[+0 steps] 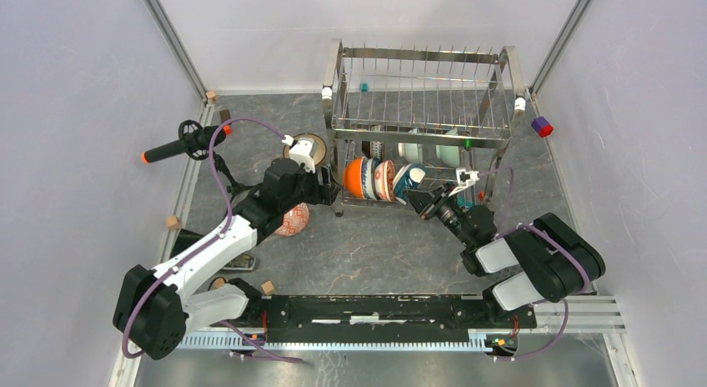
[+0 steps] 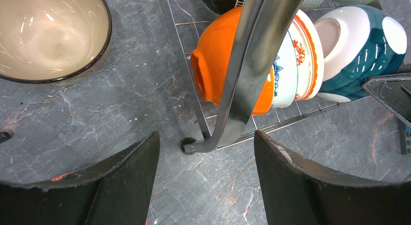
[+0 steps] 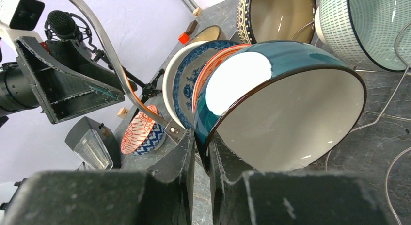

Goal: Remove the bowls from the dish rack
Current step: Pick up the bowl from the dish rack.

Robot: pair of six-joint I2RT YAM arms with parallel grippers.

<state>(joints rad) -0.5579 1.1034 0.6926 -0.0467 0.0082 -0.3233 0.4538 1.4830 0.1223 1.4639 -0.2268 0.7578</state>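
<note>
Overhead, a chrome two-tier dish rack point(image 1: 421, 135) stands at the far middle of a grey marbled bench point(image 1: 375, 253), and two robot arms reach toward its lower tier. Four bowls stand on edge in a close row at the left end of that tier. From the left they are an orange bowl point(image 2: 218, 65), a blue-and-white bowl point(image 2: 282, 84), a red-trimmed bowl point(image 2: 308, 55) and a teal bowl point(image 3: 286, 118) with large white spots.

The right end effector point(image 3: 201, 147) has its fingers drawn narrow and pinches the lower rim of the teal bowl, one finger inside the cream interior and one on the outer wall. This bowl is in the rack and leans on the red-trimmed bowl. Farther back on the same tier sits a pale green bowl point(image 3: 368, 26).

The left end effector point(image 2: 206, 137) is spread wide and holds nothing. It hovers low just outside the rack's left end, facing the orange bowl (a tube leg of the rack crosses in front of that bowl in the wrist view).

Left of the rack, a tan bowl point(image 2: 48, 33) with a dark rim sits upright on the bench. A red-patterned bowl point(image 1: 293, 220) lies partly hidden under the left arm.
</note>
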